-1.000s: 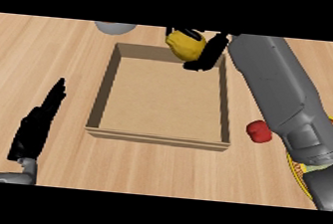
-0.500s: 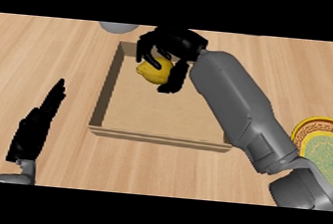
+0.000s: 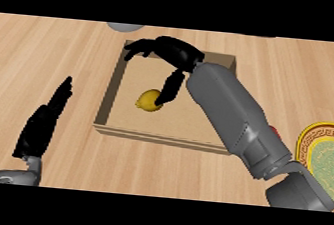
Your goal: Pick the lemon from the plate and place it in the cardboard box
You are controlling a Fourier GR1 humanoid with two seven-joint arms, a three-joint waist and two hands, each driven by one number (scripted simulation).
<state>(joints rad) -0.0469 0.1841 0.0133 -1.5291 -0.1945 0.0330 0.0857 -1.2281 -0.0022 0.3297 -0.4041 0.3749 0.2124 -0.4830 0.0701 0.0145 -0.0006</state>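
The lemon (image 3: 149, 100) is seen inside the cardboard box (image 3: 112, 93), on the box floor, nearer the left wall than the right and about midway between the far and near walls. The box lies near the middle of the counter (image 3: 42, 48). The gold-rimmed plate (image 3: 310, 139) is set well apart from it, toward the counter's right edge, and no lemon is seen on it.

The right hand (image 3: 172, 52) is held over the far part of the box with its fingers spread and arched away from the fruit. One black digit reaches down to the lemon's right side, touching it or lying just beside it; which cannot be told. Nothing is gripped, so the hand is judged to be open and the step in hand to be the release. The left hand (image 3: 43, 124) is held on its edge with straight fingers near the counter's left edge.

To finish well, the lowered digit is best drawn upward rather than sideways, so that the lemon is not rolled. The forearm, which crosses the near right corner of the box, is best raised clear of the wall before being pulled back.

The lemon is small, bright yellow and oval, and it is likely to roll if nudged.
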